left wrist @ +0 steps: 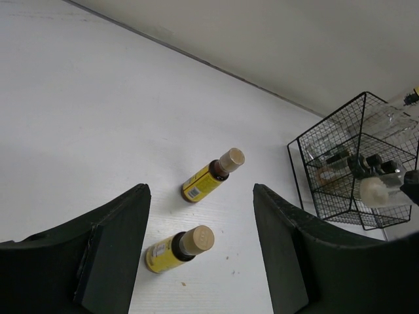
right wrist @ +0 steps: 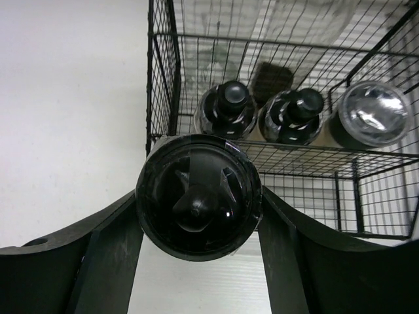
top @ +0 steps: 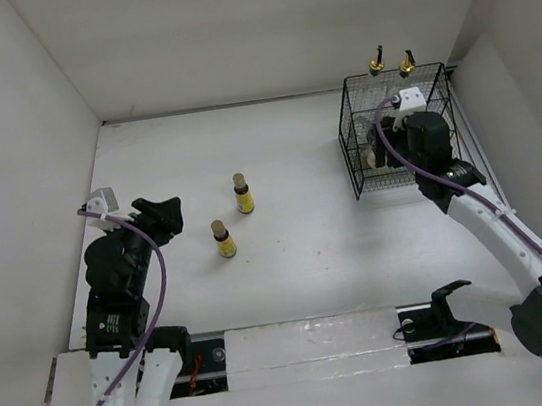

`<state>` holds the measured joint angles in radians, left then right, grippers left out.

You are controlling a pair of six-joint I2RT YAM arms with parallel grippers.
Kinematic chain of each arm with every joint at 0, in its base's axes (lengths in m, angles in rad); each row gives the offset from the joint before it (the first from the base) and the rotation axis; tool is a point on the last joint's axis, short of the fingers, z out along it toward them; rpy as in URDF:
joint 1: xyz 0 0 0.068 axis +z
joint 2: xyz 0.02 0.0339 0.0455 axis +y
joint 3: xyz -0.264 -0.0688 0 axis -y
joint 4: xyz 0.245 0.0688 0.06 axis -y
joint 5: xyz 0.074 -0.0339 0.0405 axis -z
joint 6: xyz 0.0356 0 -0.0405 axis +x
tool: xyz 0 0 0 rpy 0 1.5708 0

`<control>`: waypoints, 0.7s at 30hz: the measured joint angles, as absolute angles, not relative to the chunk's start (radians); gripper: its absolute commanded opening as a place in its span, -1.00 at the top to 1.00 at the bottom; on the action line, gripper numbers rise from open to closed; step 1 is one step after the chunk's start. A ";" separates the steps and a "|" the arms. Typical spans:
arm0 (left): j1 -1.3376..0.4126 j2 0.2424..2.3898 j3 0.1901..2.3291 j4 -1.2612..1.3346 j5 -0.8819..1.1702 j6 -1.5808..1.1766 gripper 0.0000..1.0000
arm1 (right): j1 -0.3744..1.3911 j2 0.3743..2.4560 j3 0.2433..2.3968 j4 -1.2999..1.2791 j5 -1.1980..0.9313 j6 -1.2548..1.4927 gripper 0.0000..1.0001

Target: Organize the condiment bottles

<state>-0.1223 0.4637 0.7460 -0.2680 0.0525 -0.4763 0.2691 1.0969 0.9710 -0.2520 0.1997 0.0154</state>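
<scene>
Top external, two yellow bottles [top: 243, 194] [top: 224, 239] (upright), left end effector [top: 166, 217] released, right end effector [right wrist: 198, 212] grasping black-lidded jar [right wrist: 196, 190].

White tabletop [top: 174, 156] open at upper left; yellow tan-capped bottles [top: 243, 194] (two, apart) mid-frame, black wire basket [top: 347, 142] upper right.

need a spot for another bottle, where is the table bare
Bare: the table between the yellow bottles and the wire basket, also behind the bottles. Crowded: the basket with its jars, right gripper holding a black-lidded jar there.
</scene>
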 measured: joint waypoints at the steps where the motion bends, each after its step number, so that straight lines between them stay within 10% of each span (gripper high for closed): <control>1: -0.122 0.464 0.746 -0.268 0.052 -0.476 -0.20 | 0.268 1.111 0.967 -0.251 0.192 0.015 0.14; 12: -0.122 0.469 0.746 -0.266 0.052 -0.476 -0.20 | 0.261 1.232 0.907 -0.179 0.152 0.021 0.09; 21: -0.122 0.470 0.746 -0.266 0.052 -0.476 -0.20 | 0.253 1.320 0.877 -0.126 0.152 0.062 -0.42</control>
<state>-0.1223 0.4698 0.7460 -0.2661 0.0525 -0.4763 0.2531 1.3201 0.8768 -0.1265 0.1524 0.0616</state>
